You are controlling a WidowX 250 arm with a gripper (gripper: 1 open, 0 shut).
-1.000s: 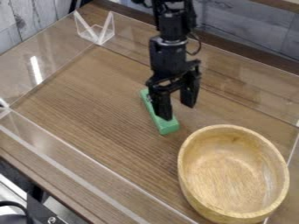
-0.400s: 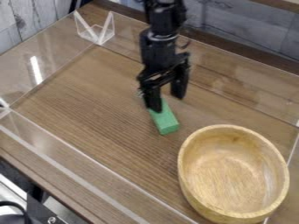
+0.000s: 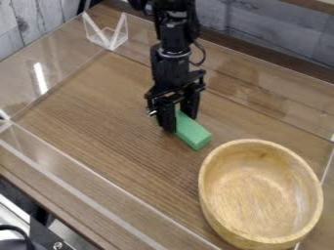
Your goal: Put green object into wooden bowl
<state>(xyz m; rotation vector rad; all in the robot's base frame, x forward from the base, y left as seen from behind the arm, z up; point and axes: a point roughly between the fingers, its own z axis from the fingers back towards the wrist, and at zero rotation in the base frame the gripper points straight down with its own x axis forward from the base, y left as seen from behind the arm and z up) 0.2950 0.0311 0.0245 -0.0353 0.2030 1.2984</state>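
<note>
Now the gripper [image 3: 179,113], jaws narrower, straddles the green object [image 3: 192,132], shifted slightly right at mid-frame; whether it grips is unclear. The wooden bowl [image 3: 261,193], lower right, awaits 1 lift-and-carry.

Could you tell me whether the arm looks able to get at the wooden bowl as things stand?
Probably yes: the bowl sits close by the green block at the gripper, and nothing visible stands between them, though its rim would likely need clearing from above.
</note>
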